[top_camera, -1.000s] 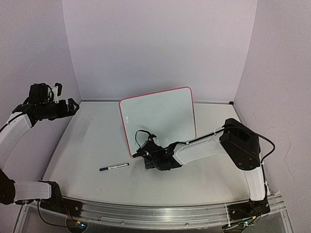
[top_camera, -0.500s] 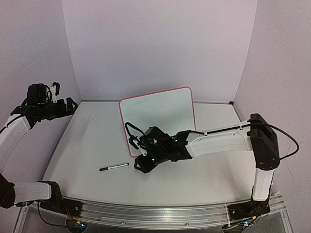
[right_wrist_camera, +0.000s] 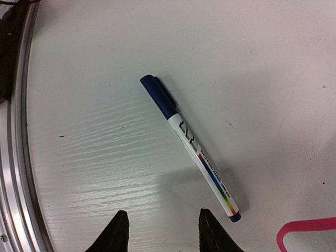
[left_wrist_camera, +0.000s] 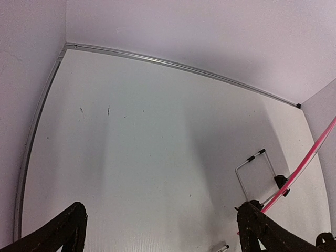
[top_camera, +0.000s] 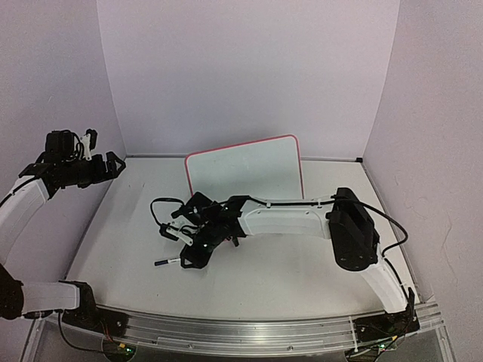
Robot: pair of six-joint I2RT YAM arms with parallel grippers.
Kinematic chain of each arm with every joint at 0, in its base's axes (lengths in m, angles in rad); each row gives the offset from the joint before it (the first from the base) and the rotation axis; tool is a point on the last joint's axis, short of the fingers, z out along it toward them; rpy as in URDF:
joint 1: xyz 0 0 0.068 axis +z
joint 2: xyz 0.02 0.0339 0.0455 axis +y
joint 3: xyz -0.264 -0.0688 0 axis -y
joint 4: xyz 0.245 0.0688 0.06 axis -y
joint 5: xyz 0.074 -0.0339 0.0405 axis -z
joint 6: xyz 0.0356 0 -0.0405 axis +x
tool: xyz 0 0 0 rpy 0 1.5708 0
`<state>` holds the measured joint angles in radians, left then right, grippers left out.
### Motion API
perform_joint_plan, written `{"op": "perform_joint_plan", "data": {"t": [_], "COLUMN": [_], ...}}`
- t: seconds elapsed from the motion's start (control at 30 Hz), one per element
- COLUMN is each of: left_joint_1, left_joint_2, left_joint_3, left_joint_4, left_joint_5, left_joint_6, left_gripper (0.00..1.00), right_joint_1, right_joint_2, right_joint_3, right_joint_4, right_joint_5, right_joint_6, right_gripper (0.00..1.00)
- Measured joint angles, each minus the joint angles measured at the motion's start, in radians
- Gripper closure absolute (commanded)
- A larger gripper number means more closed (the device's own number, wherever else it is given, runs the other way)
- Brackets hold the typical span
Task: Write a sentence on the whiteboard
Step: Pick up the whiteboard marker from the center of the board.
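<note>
The whiteboard [top_camera: 245, 172] stands upright at the back middle, white with a red-pink frame; no lettering shows on it, so the sentence is not in view. A capped marker [right_wrist_camera: 189, 143], white with a blue cap, lies flat on the table; in the top view [top_camera: 164, 262] only its left end shows. My right gripper [top_camera: 187, 255] reaches left and hovers over the marker's right end, open; in the right wrist view [right_wrist_camera: 163, 233] the marker lies just ahead of the fingertips, untouched. My left gripper [top_camera: 104, 152] is open and empty, raised at the far left.
The board's pink frame edge [left_wrist_camera: 310, 161] and its wire stand [left_wrist_camera: 254, 167] show at the right of the left wrist view. A frame corner [right_wrist_camera: 307, 231] lies close to the marker's tail. Purple walls enclose three sides. A metal rail [top_camera: 241, 332] runs along the near edge.
My right arm has swung left from in front of the whiteboard's lower left corner to above the marker. The left arm has barely moved. The marker has stayed in place.
</note>
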<state>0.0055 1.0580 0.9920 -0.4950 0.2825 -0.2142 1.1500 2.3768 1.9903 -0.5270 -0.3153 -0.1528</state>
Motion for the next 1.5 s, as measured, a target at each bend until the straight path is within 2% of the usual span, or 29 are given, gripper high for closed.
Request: {"op": "perform_joint_plan", "data": {"t": [0.47, 0.7, 0.9, 1.1, 1.23, 1.5], "left_joint_1": [0.0, 0.0, 0.0, 0.0, 0.0, 0.0], "left_joint_2": [0.0, 0.0, 0.0, 0.0, 0.001, 0.002], "left_joint_3": [0.0, 0.0, 0.0, 0.0, 0.0, -0.007], "left_joint_4": [0.0, 0.0, 0.0, 0.0, 0.0, 0.006], "left_joint_5": [0.003, 0.003, 0.003, 0.006, 0.01, 0.047], "left_joint_6": [0.001, 0.001, 0.001, 0.001, 0.0, -0.026], "left_gripper": [0.01, 0.01, 0.01, 0.01, 0.01, 0.03], "right_joint_1": [0.0, 0.0, 0.0, 0.0, 0.0, 0.003], "right_joint_2": [0.163, 0.214, 0.233, 0.234, 0.232, 0.121], "right_joint_3": [0.213, 0.25, 0.261, 0.259, 0.241, 0.085], "right_joint_4": [-0.036, -0.038, -0.035, -0.035, -0.01, -0.018], "right_joint_5": [0.047, 0.06, 0.055, 0.029, 0.008, -0.04], "right_joint_6": [-0.068, -0.079, -0.084, -0.087, -0.089, -0.058], "right_gripper": [0.55, 0.55, 0.63, 0.87, 0.98, 1.0]}}
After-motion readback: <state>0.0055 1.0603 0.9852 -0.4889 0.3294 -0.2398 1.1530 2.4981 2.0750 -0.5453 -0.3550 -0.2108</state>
